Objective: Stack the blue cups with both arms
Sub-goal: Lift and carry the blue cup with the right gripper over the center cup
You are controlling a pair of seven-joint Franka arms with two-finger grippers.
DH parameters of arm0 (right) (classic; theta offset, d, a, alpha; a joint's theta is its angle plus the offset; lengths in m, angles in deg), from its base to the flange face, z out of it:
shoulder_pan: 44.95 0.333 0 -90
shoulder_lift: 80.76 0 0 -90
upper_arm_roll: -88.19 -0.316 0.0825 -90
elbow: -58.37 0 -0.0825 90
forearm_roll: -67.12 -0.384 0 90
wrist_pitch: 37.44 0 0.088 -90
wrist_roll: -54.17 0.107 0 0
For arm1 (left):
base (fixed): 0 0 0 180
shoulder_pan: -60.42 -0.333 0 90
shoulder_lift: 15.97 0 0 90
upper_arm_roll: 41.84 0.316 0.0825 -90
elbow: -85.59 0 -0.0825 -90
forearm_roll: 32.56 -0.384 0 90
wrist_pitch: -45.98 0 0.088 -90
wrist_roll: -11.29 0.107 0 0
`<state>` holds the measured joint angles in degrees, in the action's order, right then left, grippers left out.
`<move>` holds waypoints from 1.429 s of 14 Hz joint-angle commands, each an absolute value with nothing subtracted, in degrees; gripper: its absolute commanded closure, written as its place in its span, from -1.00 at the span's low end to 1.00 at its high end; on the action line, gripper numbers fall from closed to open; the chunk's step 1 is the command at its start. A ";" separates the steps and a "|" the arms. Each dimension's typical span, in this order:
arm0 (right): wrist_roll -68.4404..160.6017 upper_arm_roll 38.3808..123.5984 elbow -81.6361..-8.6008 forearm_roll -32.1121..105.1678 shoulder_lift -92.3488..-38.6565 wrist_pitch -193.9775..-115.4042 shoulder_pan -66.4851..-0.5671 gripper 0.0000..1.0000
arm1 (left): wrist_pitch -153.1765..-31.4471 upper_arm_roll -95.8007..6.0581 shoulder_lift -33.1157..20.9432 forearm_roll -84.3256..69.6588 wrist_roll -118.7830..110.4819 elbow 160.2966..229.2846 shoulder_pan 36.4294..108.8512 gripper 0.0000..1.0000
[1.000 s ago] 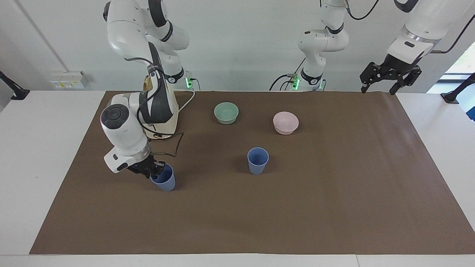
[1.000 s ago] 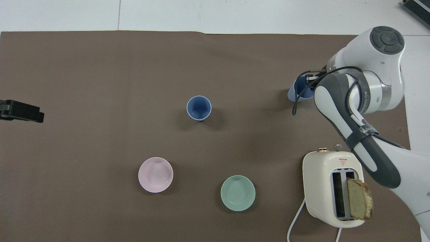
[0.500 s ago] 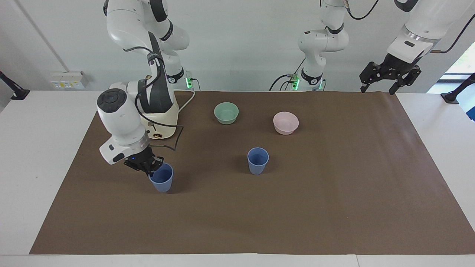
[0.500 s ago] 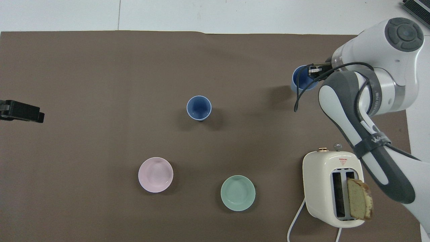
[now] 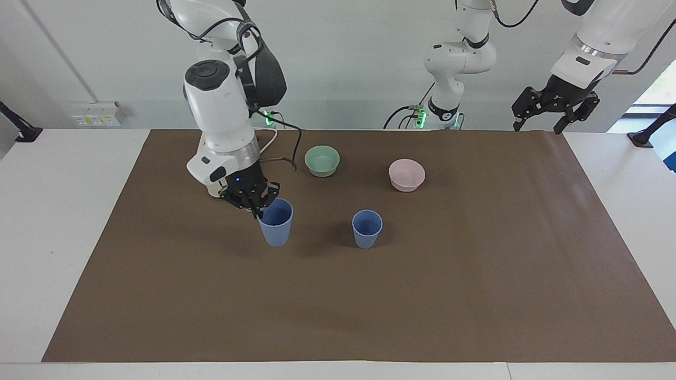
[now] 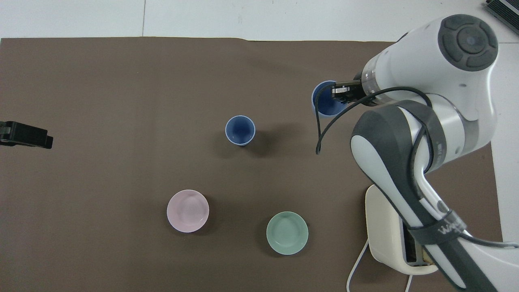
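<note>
One blue cup (image 5: 367, 228) (image 6: 240, 129) stands upright on the brown mat near the table's middle. A second blue cup (image 5: 276, 221) (image 6: 324, 101) hangs above the mat, upright, between the standing cup and the right arm's end of the table. My right gripper (image 5: 258, 207) (image 6: 336, 91) is shut on its rim, on the side facing the right arm's end. My left gripper (image 5: 537, 123) (image 6: 38, 140) waits open in the air over the mat's corner at the left arm's end, with nothing in it.
A pale green bowl (image 5: 322, 160) (image 6: 287, 232) and a pale pink bowl (image 5: 406, 174) (image 6: 187, 211) sit nearer to the robots than the standing cup. A cream toaster (image 6: 385, 235), mostly covered by the right arm, stands near the right arm's base.
My right gripper has lifted the held blue cup off the mat and carried it toward the table's middle, closer to the standing cup. The left arm has not moved.
</note>
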<state>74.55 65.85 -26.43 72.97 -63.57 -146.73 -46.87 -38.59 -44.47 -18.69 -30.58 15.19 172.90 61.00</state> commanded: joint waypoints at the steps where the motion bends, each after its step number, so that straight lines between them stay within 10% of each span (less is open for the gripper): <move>1: 82.18 65.08 -24.60 73.09 -63.09 -144.67 -41.28 1.00 | -37.95 -44.83 -20.01 -29.83 15.60 174.01 60.25 -1.00; 20: 95.04 65.34 -21.17 72.83 -54.57 -153.54 -31.50 1.00 | -37.95 -44.83 -20.01 -29.83 15.60 174.01 60.25 -1.00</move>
<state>94.69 65.60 -22.28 73.00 -55.46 -152.04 -31.13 -38.53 -44.47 -18.70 -30.58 15.19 172.90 61.00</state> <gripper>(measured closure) 0.952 0.000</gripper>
